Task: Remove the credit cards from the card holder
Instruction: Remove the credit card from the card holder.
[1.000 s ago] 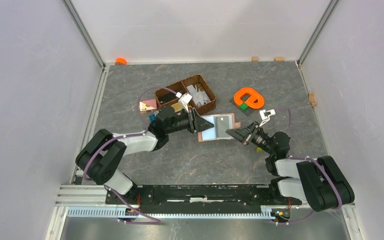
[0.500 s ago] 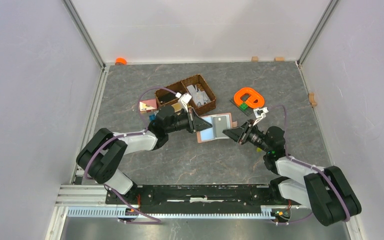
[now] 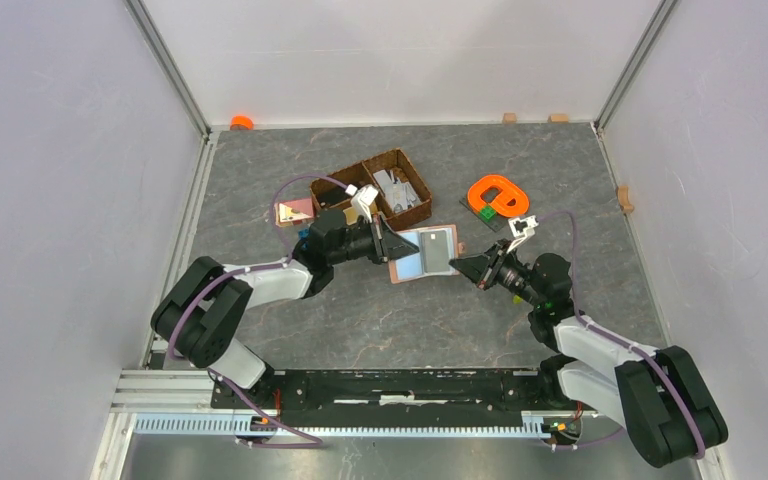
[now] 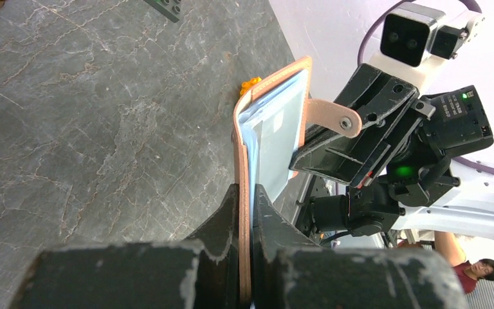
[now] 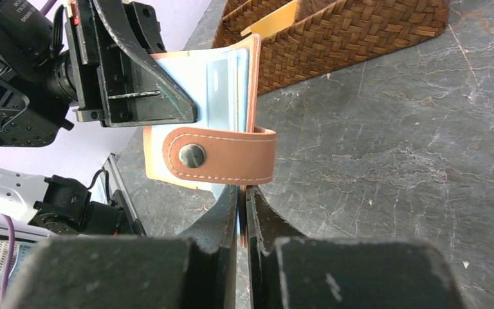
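- I read the left gripper (image 3: 405, 249) as clamped on the left edge of the open card holder (image 3: 425, 253). Its wrist view shows tan leather pinched between the fingers.
- The right gripper (image 3: 457, 264) is clenched on the opposite edge, directly beneath the snap tab (image 5: 222, 154).
- The card holder is held between both grippers at mid-table, just near of the wicker basket (image 3: 416, 180).
- A grey credit card sits in its right-hand pocket.
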Controlling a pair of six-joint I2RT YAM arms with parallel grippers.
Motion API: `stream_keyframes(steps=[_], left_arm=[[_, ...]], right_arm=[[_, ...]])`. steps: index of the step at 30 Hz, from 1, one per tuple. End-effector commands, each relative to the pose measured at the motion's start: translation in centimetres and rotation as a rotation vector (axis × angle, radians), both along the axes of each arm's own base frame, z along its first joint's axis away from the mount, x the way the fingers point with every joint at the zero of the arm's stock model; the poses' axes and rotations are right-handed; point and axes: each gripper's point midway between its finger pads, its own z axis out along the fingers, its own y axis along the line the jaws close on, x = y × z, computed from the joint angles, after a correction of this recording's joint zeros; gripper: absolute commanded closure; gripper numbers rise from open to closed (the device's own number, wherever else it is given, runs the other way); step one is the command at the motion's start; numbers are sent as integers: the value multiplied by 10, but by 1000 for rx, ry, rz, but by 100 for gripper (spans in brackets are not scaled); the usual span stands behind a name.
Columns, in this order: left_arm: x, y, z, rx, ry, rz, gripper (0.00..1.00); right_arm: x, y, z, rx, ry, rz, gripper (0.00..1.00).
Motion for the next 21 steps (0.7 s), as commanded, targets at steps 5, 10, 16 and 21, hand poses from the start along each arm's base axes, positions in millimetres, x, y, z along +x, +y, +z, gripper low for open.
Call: stream_keyframes(steps=[5,10,16,21], left_arm=[[12,0,15,-29,-34,17,98],[14,-3,11,-27,-18,2,98],[12,-4,14,-38,-22,-12,98],[13,-6,9,-37,-3,-18,98]], right_arm=[[-2,11,29,65,-97,64,92],[-8,19,38,97,-121,118,95],[-8,21,35,81,-112,119,95],[-12,25,40,93,-133,146,100]])
